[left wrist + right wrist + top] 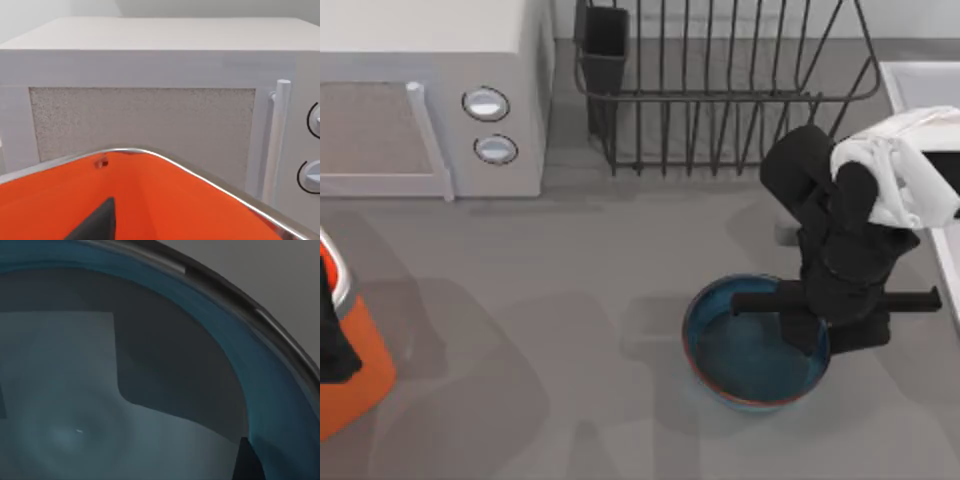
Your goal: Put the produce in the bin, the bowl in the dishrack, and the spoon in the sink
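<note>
Reaching down from the 3 o'clock side of the table, the right arm's gripper sits over the near-right rim of the teal-blue bowl, which stands on the grey table at about 5 o'clock from the table's middle. One dark finger dips inside the bowl at its right edge; whether the fingers are apart or pinched on the rim I cannot tell from here. The right wrist view looks straight into the bowl, its smooth blue inside and curved rim close up, with a dark fingertip poking in at the edge.

The dishrack, dark wire with a black utensil cup at its left corner, stands at 12 o'clock, well apart from the bowl. The pale sink lies at 2 o'clock, partly behind the arm. The white microwave with two round knobs occupies 10 o'clock.

At 8 o'clock, at the table's left edge, is the orange bin with its grey metal rim, and the left arm hangs over it. In the left wrist view the bin shows its orange inner wall, with the microwave just behind it. A dark fingertip points down into the bin; I cannot tell how that gripper's fingers stand.
</note>
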### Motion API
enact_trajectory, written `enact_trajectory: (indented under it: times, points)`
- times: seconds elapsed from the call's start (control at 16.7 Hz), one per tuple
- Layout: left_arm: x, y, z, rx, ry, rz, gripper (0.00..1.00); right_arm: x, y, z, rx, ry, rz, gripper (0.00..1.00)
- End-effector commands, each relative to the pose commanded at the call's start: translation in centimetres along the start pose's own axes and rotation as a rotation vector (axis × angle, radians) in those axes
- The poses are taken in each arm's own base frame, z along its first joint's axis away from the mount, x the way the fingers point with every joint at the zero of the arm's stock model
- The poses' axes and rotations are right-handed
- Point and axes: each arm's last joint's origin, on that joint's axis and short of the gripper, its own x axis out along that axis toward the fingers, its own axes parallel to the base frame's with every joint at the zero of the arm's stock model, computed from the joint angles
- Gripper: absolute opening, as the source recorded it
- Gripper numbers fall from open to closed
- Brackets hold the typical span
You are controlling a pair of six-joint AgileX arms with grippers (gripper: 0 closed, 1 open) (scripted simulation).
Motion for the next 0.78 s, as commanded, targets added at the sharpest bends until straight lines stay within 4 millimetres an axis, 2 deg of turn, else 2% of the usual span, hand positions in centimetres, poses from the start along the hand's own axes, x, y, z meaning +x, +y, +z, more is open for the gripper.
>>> enact_trajectory:
  times: [0.42,0.6,0.78]
  points:
    - [0.0,0.0,0.0,0.000,0.000,0.000,1.00,-0.6,0.1,0.1,0.000,-0.005,0.002,0.00]
    - [0.0,0.0,0.0,0.000,0.000,0.000,1.00,-3.0,0.3,0.5,0.004,-0.004,0.001,0.00]
    - [0.0,0.0,0.0,0.000,0.000,0.000,1.00,-6.5,0.2,0.4,0.004,0.011,-0.008,0.00]
